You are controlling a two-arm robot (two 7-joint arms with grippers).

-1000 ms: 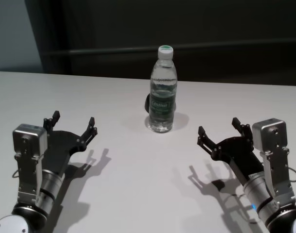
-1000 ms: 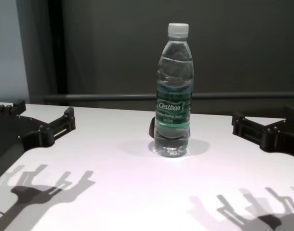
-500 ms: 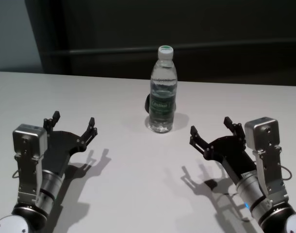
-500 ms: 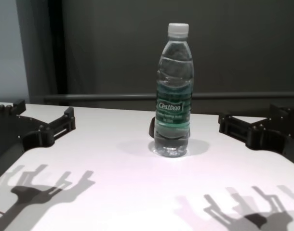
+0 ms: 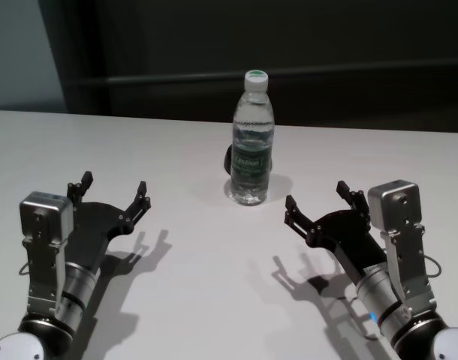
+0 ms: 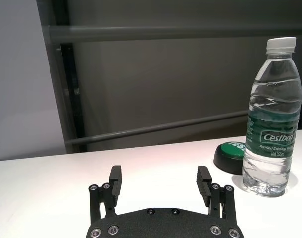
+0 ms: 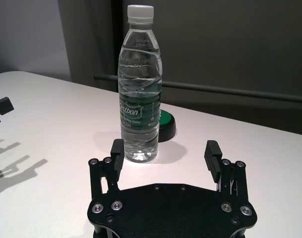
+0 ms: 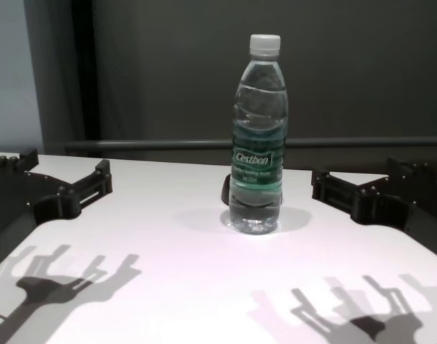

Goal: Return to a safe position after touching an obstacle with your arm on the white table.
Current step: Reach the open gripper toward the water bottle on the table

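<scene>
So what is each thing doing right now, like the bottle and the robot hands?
water bottle: upright on the table, white cap on, nothing touching it.
right gripper: open, empty, above the table near the bottle.
left gripper: open, empty, off to the bottle's left.
green-topped dark disc: flat on the table, behind the bottle.
white table: carries the bottle and the disc.

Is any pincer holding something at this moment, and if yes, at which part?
Nothing is held. The left pincer and right pincer are both open and empty above the white table; the bottle stands free.
</scene>
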